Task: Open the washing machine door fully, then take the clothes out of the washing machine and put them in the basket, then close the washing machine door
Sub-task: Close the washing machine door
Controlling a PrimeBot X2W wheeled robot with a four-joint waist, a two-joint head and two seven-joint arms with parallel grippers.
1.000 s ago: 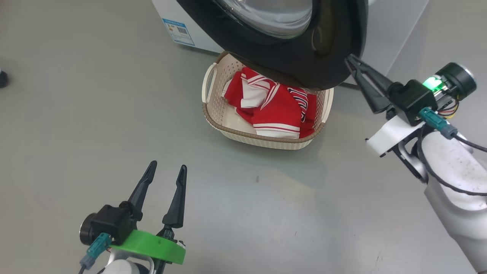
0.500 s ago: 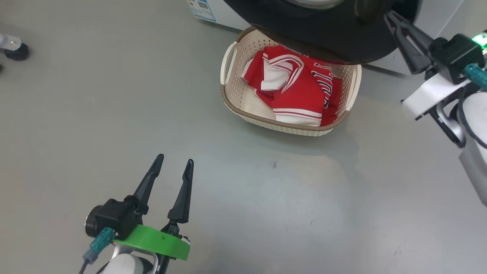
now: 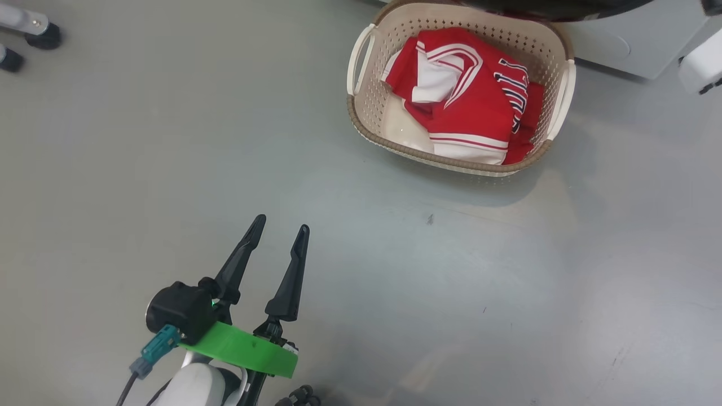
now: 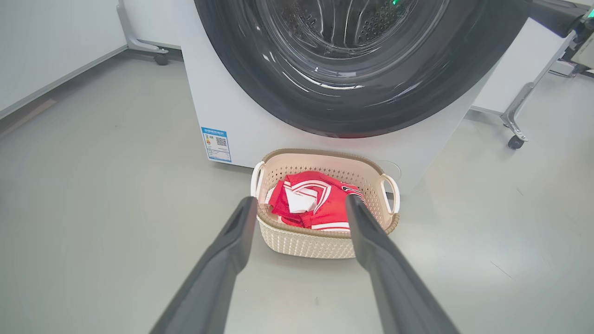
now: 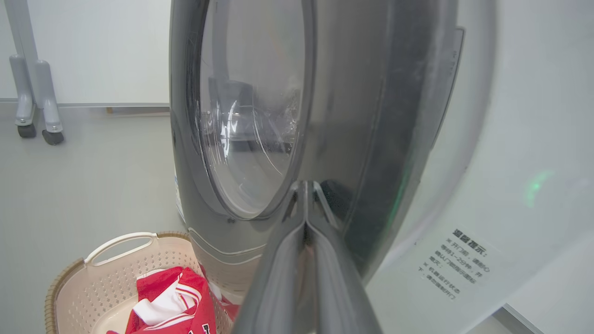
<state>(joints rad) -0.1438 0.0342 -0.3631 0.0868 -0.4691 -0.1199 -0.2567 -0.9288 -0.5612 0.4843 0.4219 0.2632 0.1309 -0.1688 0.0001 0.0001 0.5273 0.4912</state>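
Your left claw (image 3: 282, 223) hangs released and empty over the floor (image 3: 113, 169) at lower left; the red clothes (image 3: 468, 96) lie in the cream basket (image 3: 451, 166) at upper right, just before the washing machine (image 4: 241, 125); your right claw (image 5: 304, 183) is clenched on nothing, tips at the washing machine door (image 5: 352, 116) rim.

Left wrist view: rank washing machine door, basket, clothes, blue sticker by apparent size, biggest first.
1. washing machine door, though cut off by the top edge
2. basket
3. clothes, lying inside the basket
4. blue sticker
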